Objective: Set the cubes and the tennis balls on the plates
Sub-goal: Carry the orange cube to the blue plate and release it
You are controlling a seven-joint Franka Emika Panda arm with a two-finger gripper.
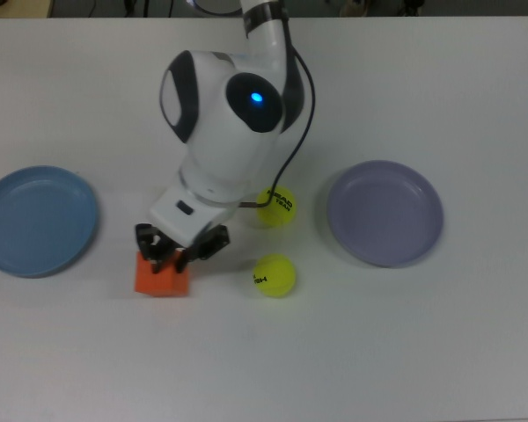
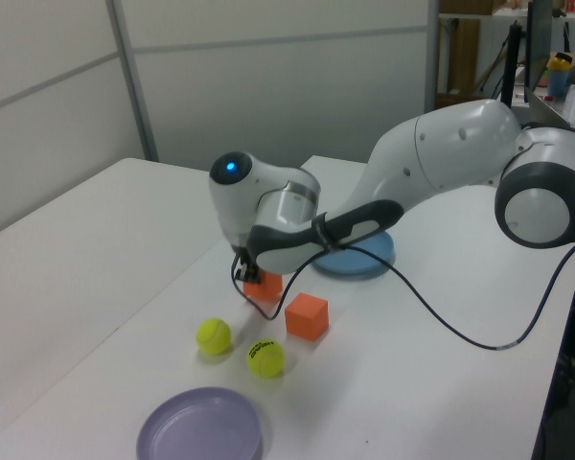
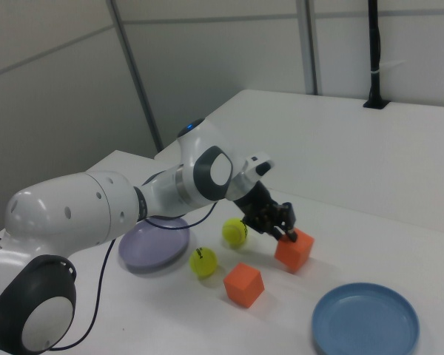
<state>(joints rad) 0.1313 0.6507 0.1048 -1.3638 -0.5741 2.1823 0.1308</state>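
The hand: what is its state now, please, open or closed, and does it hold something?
Hand: closed on an orange cube, held tilted above the table in the right view.

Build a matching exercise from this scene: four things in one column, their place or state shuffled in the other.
Things:
1. blue plate
2. lavender plate
3. gripper
4. loose cube

Place or state:
A. empty, at the top view's right
B. resting on the table, untouched
C. empty, at the top view's left
D. shut on the held cube

Pairs: 1-C, 2-A, 3-D, 4-B
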